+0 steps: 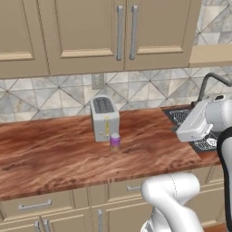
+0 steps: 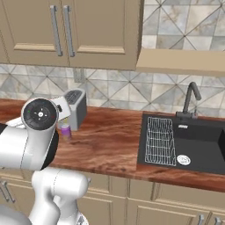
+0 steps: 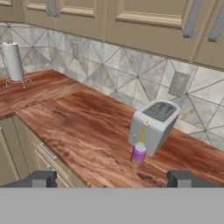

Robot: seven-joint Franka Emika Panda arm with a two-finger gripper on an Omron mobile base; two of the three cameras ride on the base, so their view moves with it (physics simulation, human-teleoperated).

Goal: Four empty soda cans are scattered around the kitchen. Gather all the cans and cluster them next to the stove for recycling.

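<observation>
**Inventory: counter section with one can, fingers spread and empty**

1. Gripper (image 3: 111,179). In your hand view you see the two dark fingertips (image 3: 40,179) set wide apart at the bottom edge, with nothing between them. They touch nothing.

2. Soda can (image 3: 138,155). This is the pale purple one with a silver top, standing upright on the wooden counter (image 3: 83,127). It lies ahead of your fingers, between their two lines and slightly nearer the right one, clearly apart from both. In the left base view you find the same can (image 1: 115,141) just in front of the toaster, well to the left of the arm's white forearm (image 1: 199,120).

3. Toaster (image 3: 154,125). Grey, two slots on top, a yellow lever down its front face. It stands just behind the can as seen from your fingers, and whether the two touch cannot be told. In the right base view the toaster (image 2: 75,107) is partly hidden by the arm's white gripper body.

4. Paper-towel roll (image 3: 12,61). White, upright on a wire stand, far beyond the left fingertip, on the side run of counter.

5. Wall outlet (image 3: 178,84). Set in the tiled backsplash, beyond the toaster and above the right fingertip.

6. Sink (image 2: 200,143). Black basin with a wire rack (image 2: 160,140) inside and a dark tap (image 2: 191,99) behind, at the right of the right base view.

7. Upper cabinets (image 1: 90,31). Beige doors with bar handles, above the backsplash.
</observation>
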